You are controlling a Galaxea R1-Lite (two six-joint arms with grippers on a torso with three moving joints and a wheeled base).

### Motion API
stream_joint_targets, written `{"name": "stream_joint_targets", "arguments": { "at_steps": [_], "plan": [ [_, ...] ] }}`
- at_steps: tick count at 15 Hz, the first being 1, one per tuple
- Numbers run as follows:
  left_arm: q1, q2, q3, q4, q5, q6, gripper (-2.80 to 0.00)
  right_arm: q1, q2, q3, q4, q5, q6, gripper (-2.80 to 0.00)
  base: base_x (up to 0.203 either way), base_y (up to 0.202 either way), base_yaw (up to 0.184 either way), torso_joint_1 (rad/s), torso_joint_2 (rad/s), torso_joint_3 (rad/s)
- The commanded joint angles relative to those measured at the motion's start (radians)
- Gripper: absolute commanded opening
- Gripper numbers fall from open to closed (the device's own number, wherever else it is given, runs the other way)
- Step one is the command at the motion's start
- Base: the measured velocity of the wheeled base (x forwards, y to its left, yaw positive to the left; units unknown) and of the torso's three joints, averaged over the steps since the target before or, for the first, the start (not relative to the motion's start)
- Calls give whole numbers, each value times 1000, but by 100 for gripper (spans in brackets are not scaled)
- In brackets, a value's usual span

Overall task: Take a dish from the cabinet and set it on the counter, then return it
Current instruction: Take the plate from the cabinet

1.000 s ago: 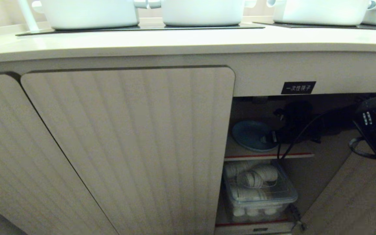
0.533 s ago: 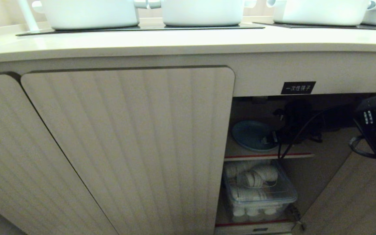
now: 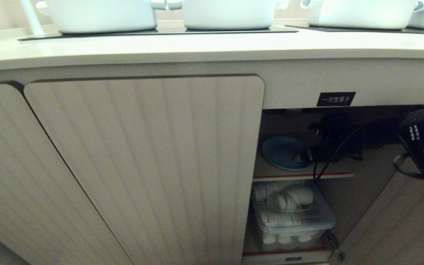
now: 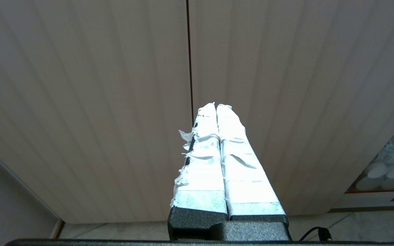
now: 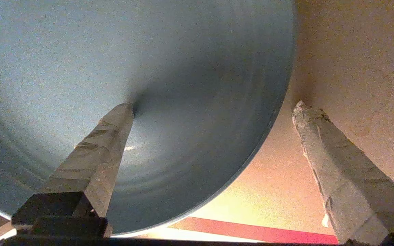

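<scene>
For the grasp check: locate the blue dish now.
Head view: the dish lies on the cabinet's upper inner shelf, right of the closed door, with the open right gripper straddling its rim.

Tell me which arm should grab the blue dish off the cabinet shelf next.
Right. Its tool is open inside the cabinet, one finger over the dish and one off its rim. The left tool is shut, facing a closed door.

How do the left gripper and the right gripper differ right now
The left gripper is shut, fingers pressed together; the right gripper is open wide. The left gripper sits outside, facing the ribbed doors, near nothing to grasp; the right gripper is inside the cabinet, one finger over the blue dish, the other beside its rim. Both have pale wrapped fingers.
</scene>
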Motion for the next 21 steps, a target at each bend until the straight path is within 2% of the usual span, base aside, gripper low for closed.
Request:
{"name": "stream_joint_targets", "arguments": {
  "at_steps": [1, 2, 3, 21],
  "plan": [
    [0, 0, 0, 0, 1, 0, -280, 1, 8, 0, 1, 0, -3, 0, 0, 0, 0, 0, 0, 0],
    [0, 0, 0, 0, 1, 0, -280, 1, 8, 0, 1, 0, -3, 0, 0, 0, 0, 0, 0, 0],
    [0, 0, 0, 0, 1, 0, -280, 1, 8, 0, 1, 0, -3, -280, 0, 0, 0, 0, 0, 0],
    [0, 0, 0, 0, 0, 0, -280, 13, 5, 8, -8, 1, -6, -280, 0, 0, 0, 0, 0, 0]
  ]
}}
